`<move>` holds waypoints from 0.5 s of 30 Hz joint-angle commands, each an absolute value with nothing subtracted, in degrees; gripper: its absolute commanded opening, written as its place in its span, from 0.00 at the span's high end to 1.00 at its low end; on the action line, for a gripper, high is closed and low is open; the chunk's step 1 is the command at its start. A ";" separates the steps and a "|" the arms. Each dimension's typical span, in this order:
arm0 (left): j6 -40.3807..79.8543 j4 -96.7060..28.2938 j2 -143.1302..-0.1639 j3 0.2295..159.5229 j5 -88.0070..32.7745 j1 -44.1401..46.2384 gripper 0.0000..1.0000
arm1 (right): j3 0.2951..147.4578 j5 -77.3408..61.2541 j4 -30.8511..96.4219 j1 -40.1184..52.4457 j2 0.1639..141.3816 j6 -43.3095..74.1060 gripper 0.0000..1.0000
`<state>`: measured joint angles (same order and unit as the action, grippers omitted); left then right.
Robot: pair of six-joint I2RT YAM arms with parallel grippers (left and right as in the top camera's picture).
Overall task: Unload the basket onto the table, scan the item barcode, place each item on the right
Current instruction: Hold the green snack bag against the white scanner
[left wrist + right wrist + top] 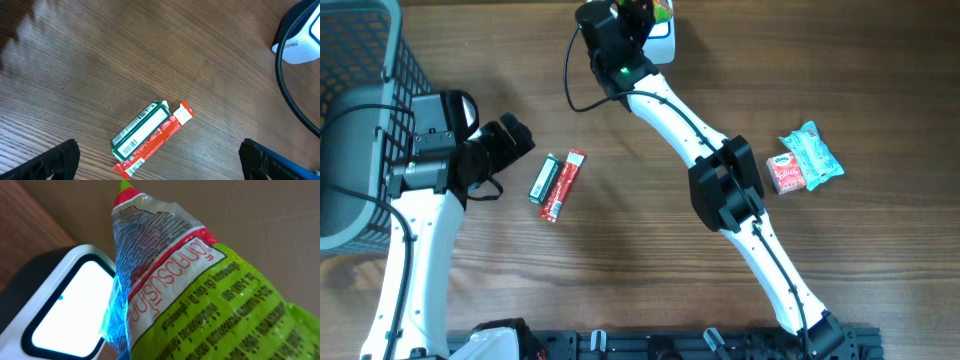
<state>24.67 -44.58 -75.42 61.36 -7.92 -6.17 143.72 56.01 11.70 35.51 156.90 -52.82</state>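
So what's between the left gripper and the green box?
Nothing but bare table between the left gripper and the green box, which lies apart from it. The overhead view shows it, and the left wrist view agrees.

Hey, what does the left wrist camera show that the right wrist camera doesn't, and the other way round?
Only the left wrist: a green box and a red packet lying side by side on the table, barcodes facing up, plus a black cable. Only the right wrist: a green snack bag with printed text, held close up beside the lit window of the scanner. Both: the white scanner, just a corner of it in the left wrist view, and the wooden table.
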 commanded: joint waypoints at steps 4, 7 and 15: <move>23.99 -44.40 -74.67 62.30 -7.40 -6.46 0.00 | 143.87 51.90 17.93 36.97 157.14 -52.29 0.95; 23.99 -44.40 -74.67 62.30 -7.38 -6.46 0.00 | 143.87 51.33 17.85 37.82 157.14 -52.53 0.95; 23.99 -44.40 -74.67 62.30 -7.40 -6.46 0.00 | 143.87 50.96 18.31 38.06 157.14 -52.49 0.96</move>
<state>24.67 -44.58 -75.42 61.36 -7.92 -6.17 143.72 53.32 18.41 37.85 156.90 -52.84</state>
